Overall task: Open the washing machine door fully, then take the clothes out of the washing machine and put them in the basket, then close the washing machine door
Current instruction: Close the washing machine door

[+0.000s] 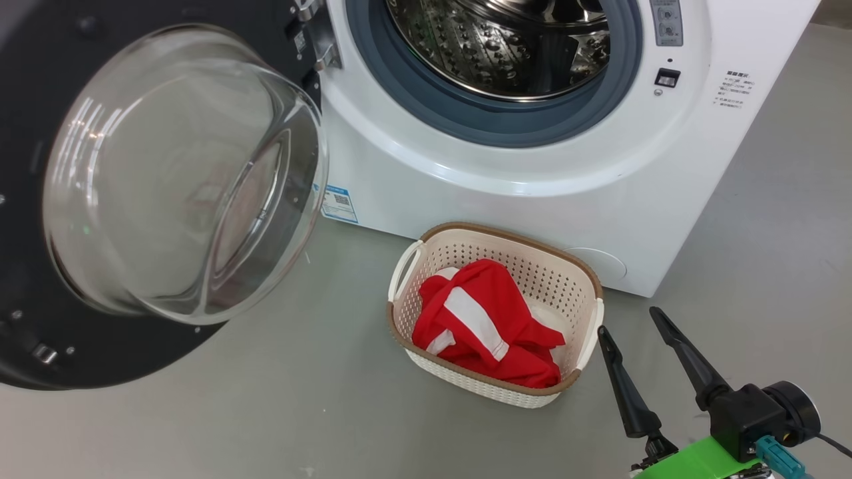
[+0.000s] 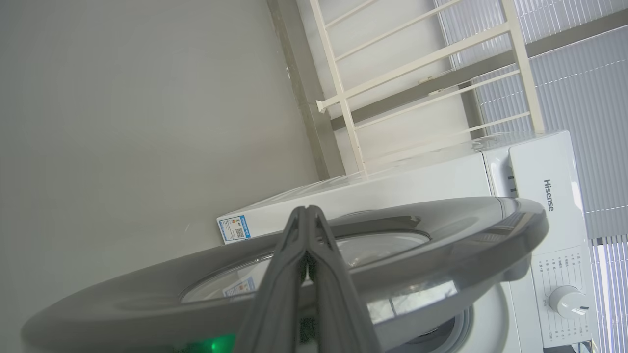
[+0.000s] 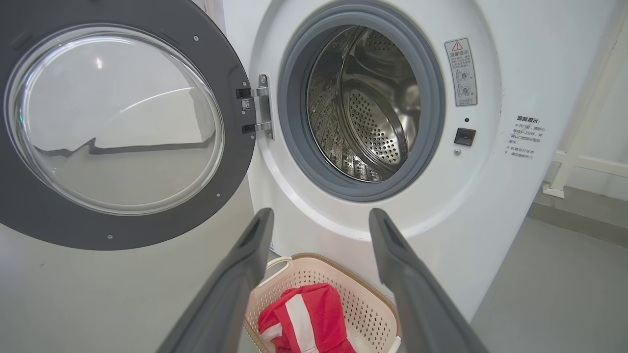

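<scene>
Unloading looks finished: the clothes (image 1: 479, 319) lie bunched in the basket (image 1: 506, 233), which stands on the floor (image 1: 266, 426) just in front of the washing machine (image 1: 532, 193). The drum (image 1: 506, 46) shows bare steel, with no fabric that I can make out. So the step in hand, as I judge it, is the last one: closing the washing machine door (image 1: 180, 173), which stands swung wide on its hinge at the robot's left. The left pincer (image 2: 306, 210) has its fingers pressed together and points across the door's outer face, near the rim; whether it touches the door I cannot tell. The next move likely calls for a steady push on that face, swinging the door round until the latch catches. The right pincer (image 1: 629, 320) hangs empty with its fingers apart, just beside the basket's right end and well clear of the door's path
</scene>
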{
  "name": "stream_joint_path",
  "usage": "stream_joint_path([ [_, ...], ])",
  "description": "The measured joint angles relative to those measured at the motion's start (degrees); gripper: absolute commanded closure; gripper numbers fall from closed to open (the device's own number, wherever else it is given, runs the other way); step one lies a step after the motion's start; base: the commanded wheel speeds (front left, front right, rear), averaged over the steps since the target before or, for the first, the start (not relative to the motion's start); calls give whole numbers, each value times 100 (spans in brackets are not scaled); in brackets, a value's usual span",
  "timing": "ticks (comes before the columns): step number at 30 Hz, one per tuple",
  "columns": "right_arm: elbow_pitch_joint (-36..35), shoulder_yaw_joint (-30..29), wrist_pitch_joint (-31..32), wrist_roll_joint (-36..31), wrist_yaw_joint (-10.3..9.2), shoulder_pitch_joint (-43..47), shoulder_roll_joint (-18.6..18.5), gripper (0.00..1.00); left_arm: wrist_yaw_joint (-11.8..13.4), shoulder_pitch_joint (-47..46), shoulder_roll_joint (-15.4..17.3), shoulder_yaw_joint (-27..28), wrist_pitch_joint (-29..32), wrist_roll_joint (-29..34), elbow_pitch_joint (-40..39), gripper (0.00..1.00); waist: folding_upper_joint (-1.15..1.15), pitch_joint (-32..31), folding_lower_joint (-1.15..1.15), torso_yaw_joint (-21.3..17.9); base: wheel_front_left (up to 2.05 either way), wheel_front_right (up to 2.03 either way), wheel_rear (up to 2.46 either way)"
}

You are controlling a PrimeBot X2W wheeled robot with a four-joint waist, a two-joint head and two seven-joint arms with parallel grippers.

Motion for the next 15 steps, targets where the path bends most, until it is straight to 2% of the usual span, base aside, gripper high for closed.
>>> stream_joint_path([
  [7,12,-11,-10,1,0,0,2,0,-127,159,-214,19,308,-235,-437,100,0,-46,0,62,0,0,0],
  [15,52,-12,-67,21,0,1,7,0,-130,701,-601,-45,712,-359,-1168,100,0,-68,0,79,0,0,0],
])
